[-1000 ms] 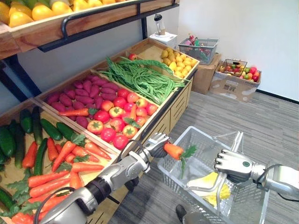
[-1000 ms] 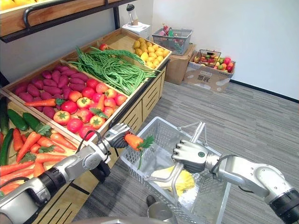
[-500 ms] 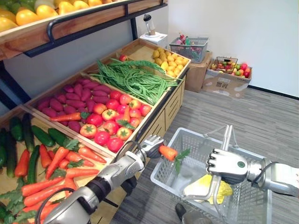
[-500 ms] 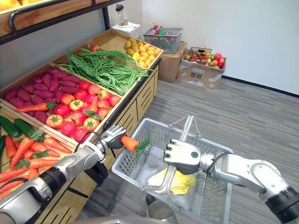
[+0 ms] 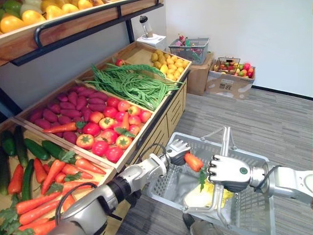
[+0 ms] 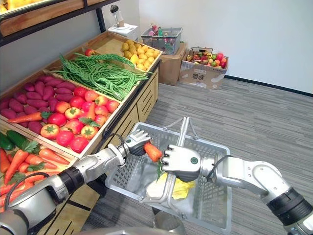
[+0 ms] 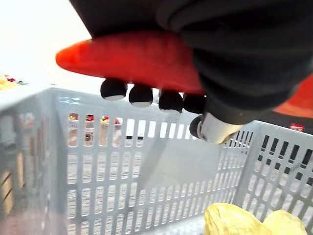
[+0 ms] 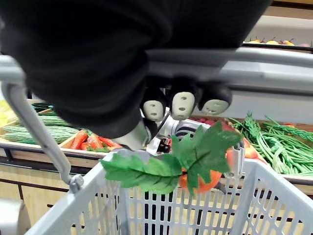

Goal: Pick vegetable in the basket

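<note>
White wall point(image 5: 254, 24), grey plank floor point(image 5: 286, 120), wooden produce stand point(image 5: 172, 108) alongside.

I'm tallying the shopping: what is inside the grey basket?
A yellow item lies on the basket floor. The carrot, in the left hand, hangs above it. The right hand on the handle hides part of the floor.

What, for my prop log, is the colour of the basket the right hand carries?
The basket is light grey, clearest in the right eye view.
</note>
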